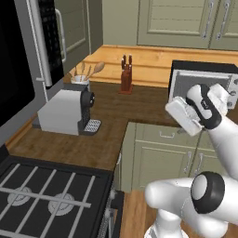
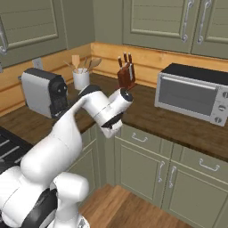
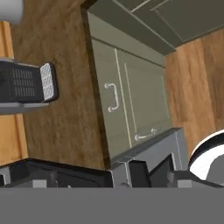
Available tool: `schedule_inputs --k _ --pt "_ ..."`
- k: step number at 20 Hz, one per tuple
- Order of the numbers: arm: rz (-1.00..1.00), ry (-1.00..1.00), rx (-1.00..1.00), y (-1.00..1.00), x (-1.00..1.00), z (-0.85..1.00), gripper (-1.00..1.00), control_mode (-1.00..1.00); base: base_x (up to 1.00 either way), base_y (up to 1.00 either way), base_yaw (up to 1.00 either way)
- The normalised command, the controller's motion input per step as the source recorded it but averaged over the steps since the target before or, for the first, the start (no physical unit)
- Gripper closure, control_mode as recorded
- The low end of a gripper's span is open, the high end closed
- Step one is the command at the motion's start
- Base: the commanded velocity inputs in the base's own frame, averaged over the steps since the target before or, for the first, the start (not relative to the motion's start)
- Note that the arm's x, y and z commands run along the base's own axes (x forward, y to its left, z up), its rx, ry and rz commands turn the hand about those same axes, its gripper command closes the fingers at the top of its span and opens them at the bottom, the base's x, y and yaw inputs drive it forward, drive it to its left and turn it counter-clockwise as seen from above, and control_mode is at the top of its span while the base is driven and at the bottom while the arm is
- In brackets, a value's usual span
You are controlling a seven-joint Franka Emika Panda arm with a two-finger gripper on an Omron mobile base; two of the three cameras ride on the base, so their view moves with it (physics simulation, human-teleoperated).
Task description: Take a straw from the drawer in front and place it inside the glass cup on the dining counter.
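- Your gripper [image 2: 110, 133] hangs just off the front edge of the worktop [image 2: 147, 113], pointing down at the cabinet fronts, jaws spread wide with nothing between them.
- The drawer [image 2: 149, 141] sits directly beneath the worktop's edge. Its pale green front is closed flush, so whatever lies inside is hidden from you.
- In the right base view the drawer's long axis runs along the worktop edge, its small metal handle lying level. From the hand view another drawer's front [image 3: 107, 87] runs from top to bottom of the picture, its handle a short bracket turned on end.
- In the left base view the drawer [image 1: 162, 134] is partly covered by the arm's wrist, which also blocks much of the toaster oven [image 1: 204, 74].
- The coffee machine [image 1: 65, 111] stands on the worktop's left stretch, the pot of wooden spoons [image 1: 80, 80] behind it, and the knife block [image 1: 126, 76] against the back wall.
- The stove [image 1: 46, 195] is cut off at the lower left corner of the left base view.
- Dark shapes along the bottom of the hand view are hard to make out.
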Motion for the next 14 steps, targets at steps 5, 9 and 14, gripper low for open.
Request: schedule_inputs --k 5,9,14 --pt "0.0 -0.02 0.37 -0.04 0.16 -0.95 -1.0 -1.0 0.0 0.0 0.0" --pt "0.03 -0.18 0.26 0.04 0.0 -0.73 -1.0 -1.0 0.0 0.0 0.0" --pt "0.05 -0.28 0.19 0.19 0.0 -0.56 -1.0 -1.0 0.0 0.0 0.0"
